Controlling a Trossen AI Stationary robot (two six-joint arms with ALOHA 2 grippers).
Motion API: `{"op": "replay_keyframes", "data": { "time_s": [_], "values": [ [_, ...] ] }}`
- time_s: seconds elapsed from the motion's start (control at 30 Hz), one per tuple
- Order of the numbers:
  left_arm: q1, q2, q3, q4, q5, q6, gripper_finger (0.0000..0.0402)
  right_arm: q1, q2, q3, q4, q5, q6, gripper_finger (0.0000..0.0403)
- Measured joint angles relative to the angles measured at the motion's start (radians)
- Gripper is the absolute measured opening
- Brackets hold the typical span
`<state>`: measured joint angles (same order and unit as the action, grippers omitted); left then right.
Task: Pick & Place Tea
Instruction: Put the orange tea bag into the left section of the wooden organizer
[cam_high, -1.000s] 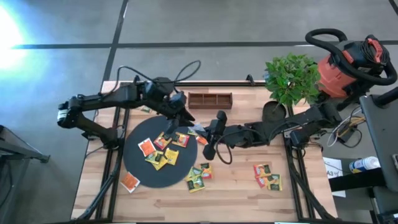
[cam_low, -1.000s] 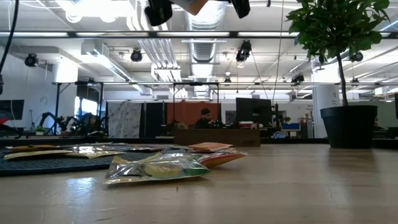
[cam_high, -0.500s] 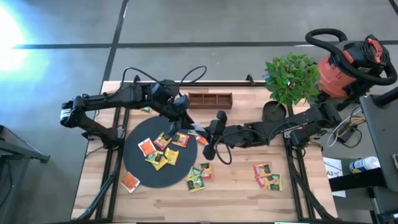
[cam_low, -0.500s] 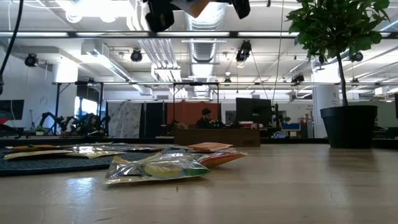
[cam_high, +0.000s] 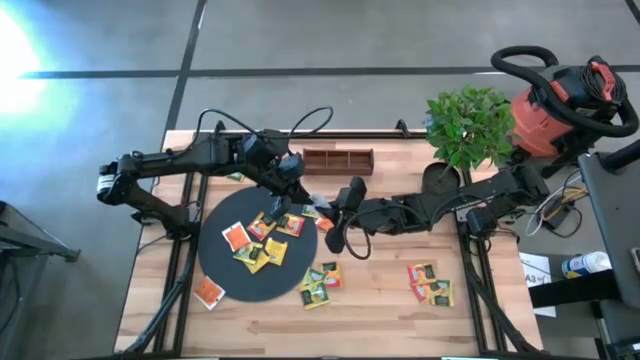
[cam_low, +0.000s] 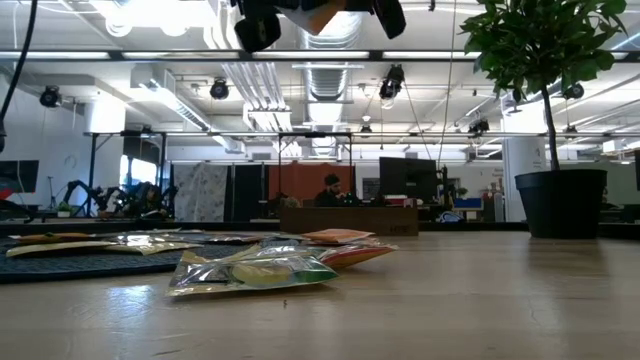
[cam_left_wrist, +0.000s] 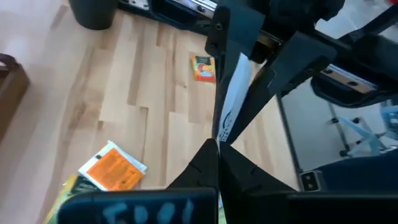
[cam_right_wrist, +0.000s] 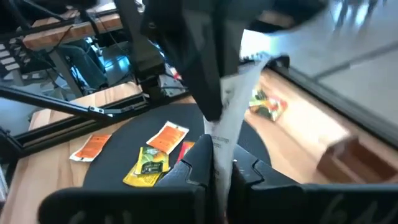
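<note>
From above, my left gripper has just snapped shut on the tea packet my right gripper still pinches, over the black disc's right edge. Left wrist view: packet edge-on between both grippers. I judge a handover, right yet to release

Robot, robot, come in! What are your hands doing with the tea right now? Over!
Left gripper and right gripper: jaws of both shut on one tea packet, above the black disc. Handover midway. Nothing in the way.
</note>
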<state>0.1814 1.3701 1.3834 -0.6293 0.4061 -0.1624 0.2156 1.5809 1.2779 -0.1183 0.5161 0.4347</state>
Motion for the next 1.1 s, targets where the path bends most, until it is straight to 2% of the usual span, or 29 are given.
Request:
{"op": "replay_keyframes", "data": {
  "time_s": [0.13, 0.33, 0.47, 0.67, 0.93, 1.1],
  "values": [
    [0.001, 0.000, 0.000, -0.004, -0.033, 0.017, 0.0001, -0.013, -0.002, 0.005, -0.071, -0.028, 0.086, 0.0074],
    [0.011, 0.000, 0.000, -0.058, -0.134, 0.079, 0.0001, -0.012, -0.004, 0.005, -0.086, -0.020, 0.090, 0.0167],
    [0.028, 0.000, 0.000, -0.129, -0.256, 0.148, 0.0000, -0.011, -0.024, 0.005, -0.192, -0.018, 0.127, 0.0208],
    [0.099, 0.027, 0.000, -0.153, -0.495, 0.321, 0.0000, -0.004, -0.088, 0.005, -0.425, 0.017, 0.322, 0.0223],
    [0.256, 0.244, 0.020, -0.151, -0.514, 0.499, 0.0000, 0.007, -0.136, 0.005, -0.456, 0.020, 0.380, 0.0224],
    [0.291, 0.396, 0.122, -0.158, -0.537, 0.546, 0.0000, 0.014, -0.133, 0.005, -0.459, 0.019, 0.404, 0.0224]
  ]
}}
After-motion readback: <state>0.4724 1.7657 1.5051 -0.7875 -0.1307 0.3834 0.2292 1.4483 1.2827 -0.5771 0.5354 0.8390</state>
